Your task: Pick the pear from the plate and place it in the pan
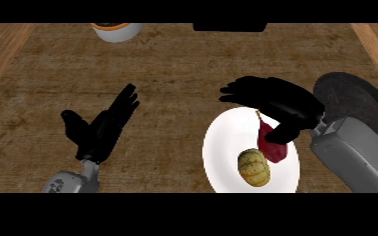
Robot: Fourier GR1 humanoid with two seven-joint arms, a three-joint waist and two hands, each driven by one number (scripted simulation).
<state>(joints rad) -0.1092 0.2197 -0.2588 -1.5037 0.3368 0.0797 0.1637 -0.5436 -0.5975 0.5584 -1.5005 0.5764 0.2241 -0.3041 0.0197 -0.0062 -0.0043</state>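
Start at the far left of the counter (pixel 170 75). A white cup (pixel 117 34) stands at the far edge, cut off by the top of the view, and you cannot tell what it holds.

Right of centre, near the lower edge, is the white plate (pixel 220 150), and it holds two things. A yellowish ribbed gourd (pixel 253 168) lies towards its near side. The dark red pear (pixel 276 151) lies just beside the gourd on the right, with its thin stem pointing up towards the far rim. The pear is on the plate, not in the pan.

The dark pan (pixel 356 94) is at the far right, just beyond the plate, and nothing shows inside it. Your right forearm (pixel 345 150) covers its near part.

Your left hand (pixel 100 130) rests open on the left, with fingers straight and pointing away from you, well apart from the plate. A black block (pixel 229 27) sits at the far edge, right of the cup.

Your right hand (pixel 284 102) hangs over the plate's far side. Its fingers (pixel 235 91) are bent but spread leftwards past the rim, and its thumb (pixel 284 131) crosses the top of the pear. Thumb and fingers stand apart, not closed round the fruit.
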